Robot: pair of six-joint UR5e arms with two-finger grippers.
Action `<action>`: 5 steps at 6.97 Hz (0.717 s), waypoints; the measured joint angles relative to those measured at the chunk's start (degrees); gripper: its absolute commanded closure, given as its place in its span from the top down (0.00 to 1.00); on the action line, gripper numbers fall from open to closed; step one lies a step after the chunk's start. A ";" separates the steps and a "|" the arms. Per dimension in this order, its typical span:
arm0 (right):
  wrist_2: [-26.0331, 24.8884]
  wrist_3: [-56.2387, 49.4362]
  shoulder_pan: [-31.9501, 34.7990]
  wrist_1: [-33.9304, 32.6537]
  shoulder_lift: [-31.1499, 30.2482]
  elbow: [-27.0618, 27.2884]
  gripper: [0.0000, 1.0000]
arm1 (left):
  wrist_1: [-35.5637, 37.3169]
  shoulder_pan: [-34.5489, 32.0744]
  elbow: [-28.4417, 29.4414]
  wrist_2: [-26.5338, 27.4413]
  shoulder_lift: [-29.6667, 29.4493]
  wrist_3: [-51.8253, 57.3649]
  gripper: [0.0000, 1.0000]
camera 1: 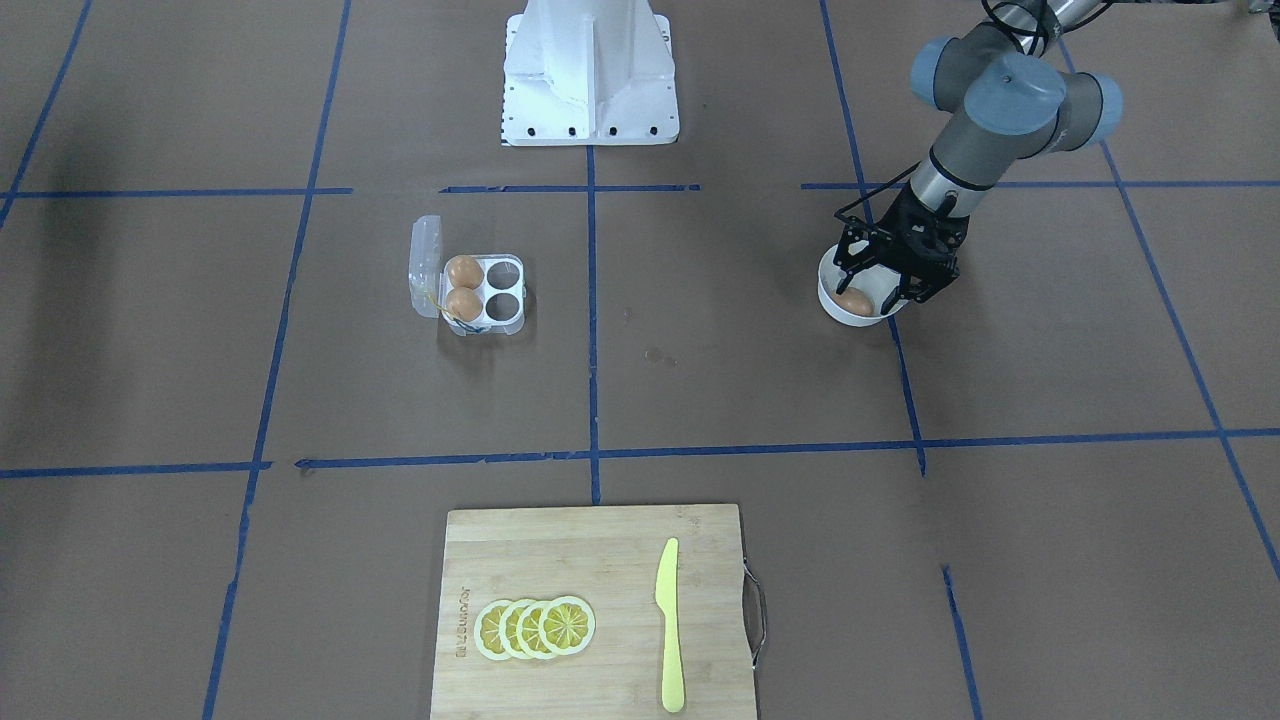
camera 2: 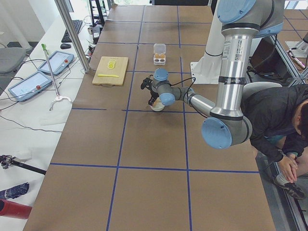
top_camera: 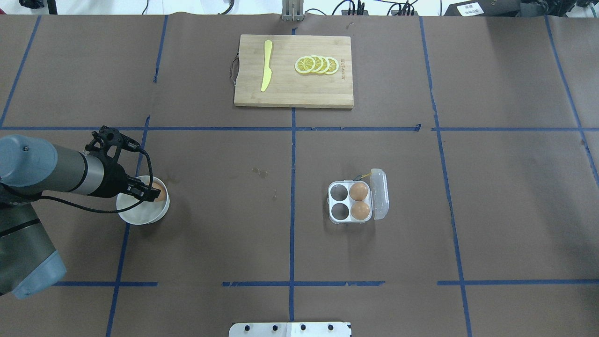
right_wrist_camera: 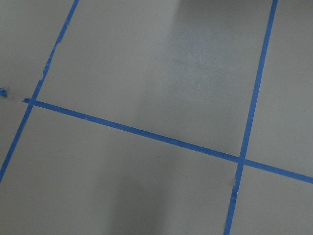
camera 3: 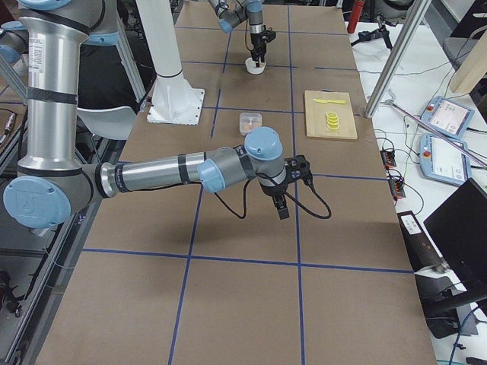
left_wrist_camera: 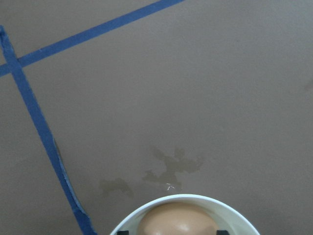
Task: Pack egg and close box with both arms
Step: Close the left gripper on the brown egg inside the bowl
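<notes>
Worktop (top_camera: 514,210): brown paper, blue tape grid. Right arm (camera 3: 175,171) hangs over it, well apart from the rest; the right jaws stand wide open. Left arm (top_camera: 56,171) reaches down into the bowl (top_camera: 135,215), white and round. Box (top_camera: 350,202): clear plastic, four cells, lid open, two brown eggs (top_camera: 359,191) beside the hinge. Egg (camera 1: 855,302): smooth, orange-brown, lying in the bowl between the parted left jaws, not gripped.

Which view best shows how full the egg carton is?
The overhead exterior view: the box sits unobstructed, lid open, two brown eggs in the cells beside the lid, two cells empty. The front-facing view shows the same nearly as well. Both side views show it small and far; neither wrist camera sees it.
</notes>
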 measured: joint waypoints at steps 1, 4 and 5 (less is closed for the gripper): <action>-0.02 0.00 0.00 0.00 0.01 -0.01 1.00 | 0.09 0.01 0.13 0.01 -0.18 -0.29 0.64; -0.03 0.00 0.00 0.00 0.01 -0.03 1.00 | 0.14 0.11 1.58 0.08 -1.14 -0.82 0.60; -0.03 0.00 0.00 0.00 0.01 0.02 1.00 | 0.14 0.12 1.77 0.08 -1.29 -0.92 0.55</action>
